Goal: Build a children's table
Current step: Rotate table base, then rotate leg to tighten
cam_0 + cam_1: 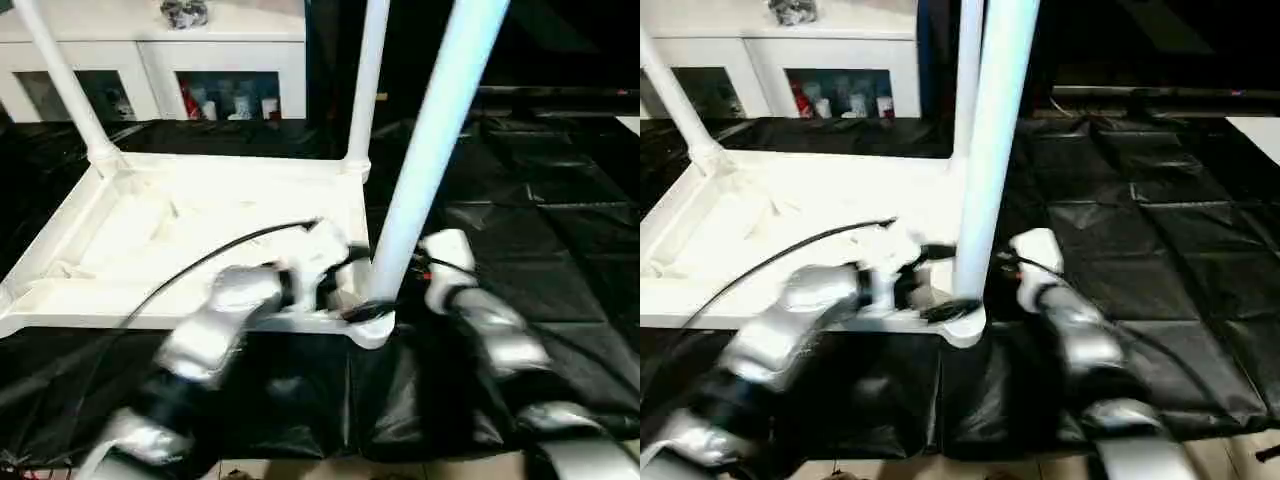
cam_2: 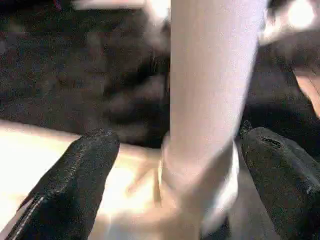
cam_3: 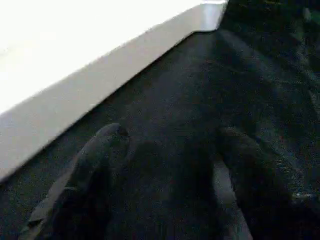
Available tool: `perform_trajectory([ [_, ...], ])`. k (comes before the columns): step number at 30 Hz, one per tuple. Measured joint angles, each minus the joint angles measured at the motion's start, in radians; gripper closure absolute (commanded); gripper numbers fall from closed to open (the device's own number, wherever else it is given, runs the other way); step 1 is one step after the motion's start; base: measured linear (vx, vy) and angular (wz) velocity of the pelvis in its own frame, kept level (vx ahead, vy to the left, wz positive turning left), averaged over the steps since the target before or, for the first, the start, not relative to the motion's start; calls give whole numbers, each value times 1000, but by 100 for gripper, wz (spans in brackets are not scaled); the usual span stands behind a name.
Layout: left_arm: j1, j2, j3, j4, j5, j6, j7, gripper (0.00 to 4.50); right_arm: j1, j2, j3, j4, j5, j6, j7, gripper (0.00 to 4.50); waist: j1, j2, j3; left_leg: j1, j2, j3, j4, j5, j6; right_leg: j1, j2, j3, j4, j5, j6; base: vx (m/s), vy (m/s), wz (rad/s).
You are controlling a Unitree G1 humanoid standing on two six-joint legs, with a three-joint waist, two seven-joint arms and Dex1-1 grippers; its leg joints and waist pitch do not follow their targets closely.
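Note:
The white tabletop (image 1: 180, 235) lies upside down on a black sheet, its ribbed underside up. Three white legs stand in its corner sockets: far left (image 1: 65, 85), far right (image 1: 365, 80) and near right (image 1: 430, 150). My left gripper (image 2: 180, 136) is open at the foot of the near right leg (image 2: 210, 90), with one black finger (image 2: 75, 185) on each side of it and a gap to the leg. My right gripper (image 3: 175, 134) is open over the sheet beside the tabletop's side wall (image 3: 100, 85), and nothing is between its fingers (image 3: 85, 185).
The black sheet (image 1: 540, 220) covers the floor around the tabletop. A white glass-fronted cabinet (image 1: 150, 60) stands at the back left with a dark object (image 1: 183, 12) on top. A black cable (image 1: 200, 255) arcs over the tabletop to my left wrist.

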Motion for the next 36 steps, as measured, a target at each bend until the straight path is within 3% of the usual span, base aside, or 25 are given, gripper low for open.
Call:
perform_trajectory([
  [4, -4, 58, 4, 84, 0, -39, -99, 45, 52, -63, 34, -117, 33, 35, 148, 122, -1, 0, 0, 1, 0, 0, 0, 0, 0, 0, 0, 0, 0, 0, 0, 0, 0, 0],
  [8, -52, 91, -9, 189, 22, -99, -173, 81, 104, -133, 71, -249, 65, 92, 295, 122, 13, -1, 0, 1, 0, 0, 0, 0, 0, 0, 0, 0, 0, 1, -1, 0, 0, 0],
  [17, -167, 85, -63, 400, 106, -231, -268, 155, 184, -229, 140, -494, 123, 263, 505, 122, 29, -1, 0, 1, 0, 0, 0, 0, 0, 1, 0, 0, 0, -1, 2, 0, 0, 0],
  [24, -212, 58, -77, 480, 141, -279, -282, 204, 195, -254, 153, -551, 142, 321, 541, 122, 37, -1, 0, 0, 0, 0, 0, 0, 0, 0, -1, 0, 0, 0, 0, 0, 0, 0],
  [36, -266, 89, -87, 585, 160, -317, -397, 292, 206, -294, 154, -591, 148, 368, 563, 122, 46, -1, 0, 1, 0, 0, -1, 0, 0, 1, -1, 0, 0, 0, 0, 0, 0, 0],
])
